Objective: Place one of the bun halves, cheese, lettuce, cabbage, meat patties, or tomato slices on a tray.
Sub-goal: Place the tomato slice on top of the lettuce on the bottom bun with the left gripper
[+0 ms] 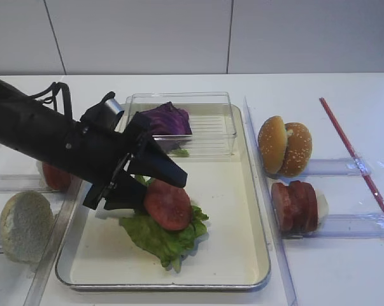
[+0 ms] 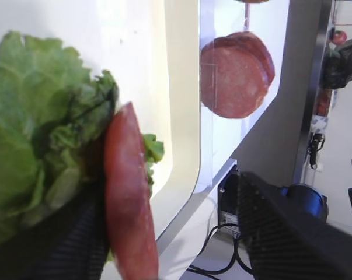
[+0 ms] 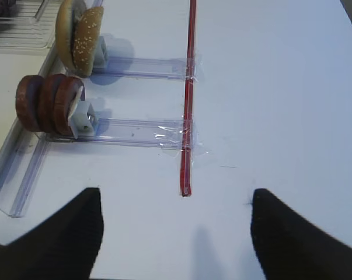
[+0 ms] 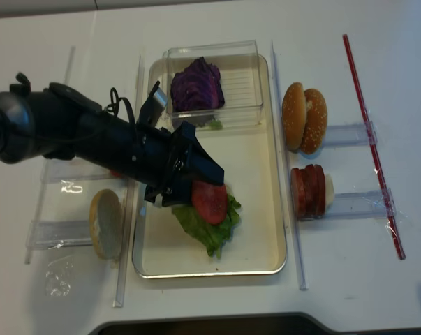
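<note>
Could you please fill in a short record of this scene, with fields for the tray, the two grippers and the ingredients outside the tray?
tray: holds lettuce with a tomato slice resting on it
clear box: sits at the tray's far end, holding the cabbage
left gripper: over the tray, jaws straddling the tomato slice; grip unclear
right gripper: open, above bare table, holding nothing
right of tray: bun halves and meat patties, standing on edge in clear holders
left of tray: another bun half
</note>
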